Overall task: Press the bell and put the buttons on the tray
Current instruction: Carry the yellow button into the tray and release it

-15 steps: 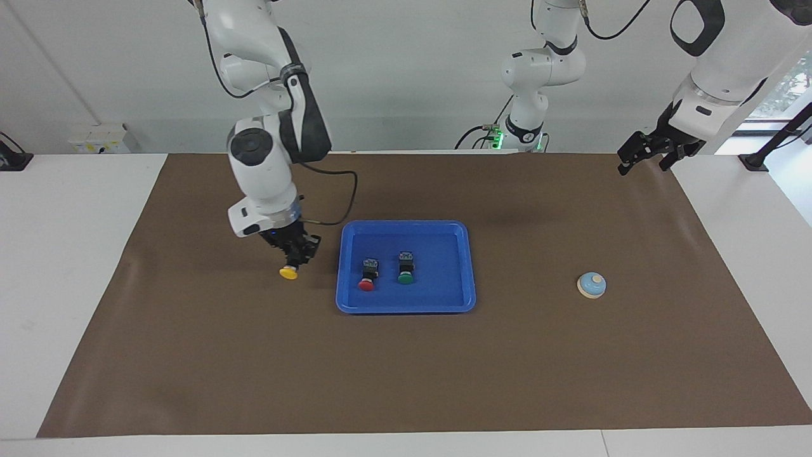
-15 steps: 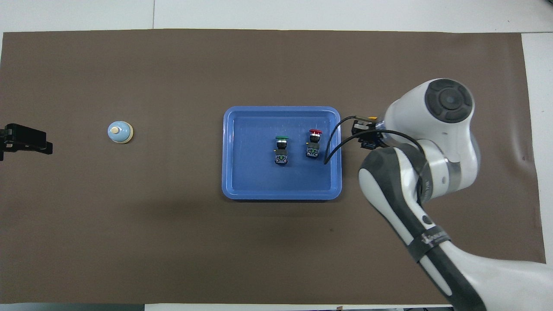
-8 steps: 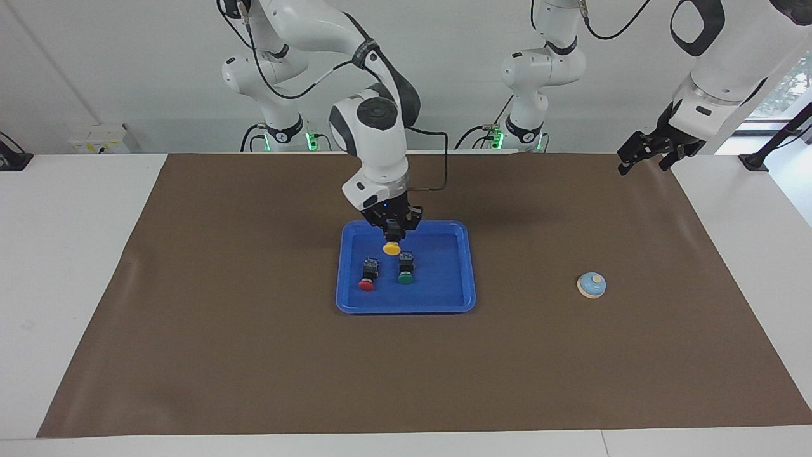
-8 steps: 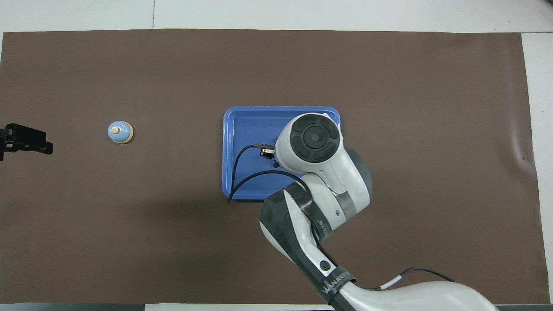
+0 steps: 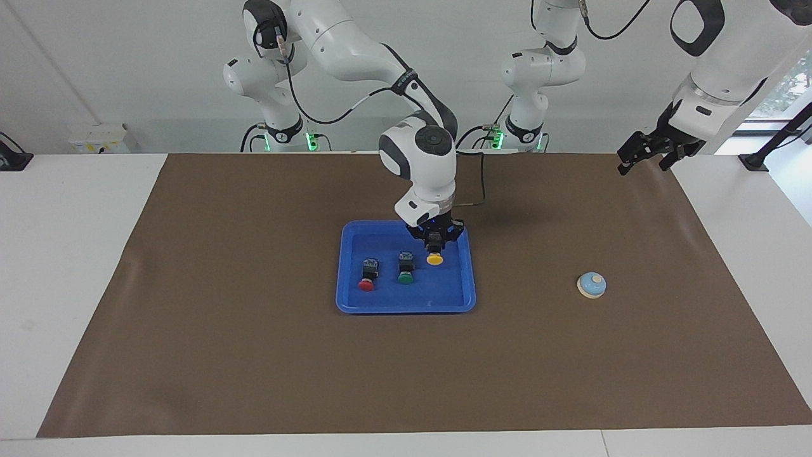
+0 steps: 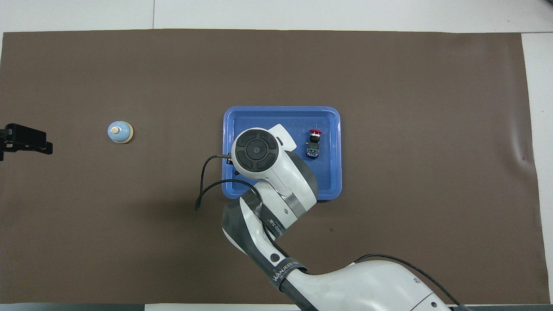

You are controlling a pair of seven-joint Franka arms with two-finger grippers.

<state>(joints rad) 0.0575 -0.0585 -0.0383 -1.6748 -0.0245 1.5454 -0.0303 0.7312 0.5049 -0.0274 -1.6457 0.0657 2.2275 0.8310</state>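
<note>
Carrying the yellow button (image 5: 434, 259), the right gripper (image 5: 434, 244) hangs over the tray (image 5: 406, 306), at the end toward the left arm, jaws clenched on the black body with the cap pointing sideways. The green button (image 5: 405, 277) lies in the tray just beside it; the red button (image 5: 366, 285) lies one place along. Risk: a release from this height may let the yellow button bounce, roll against the green one or clear the low rim. Lower before opening. The bell (image 5: 591, 285) stands on the worktop toward the left arm's end, well apart from the tray. The left gripper (image 5: 646, 154) waits with jaws released.
</note>
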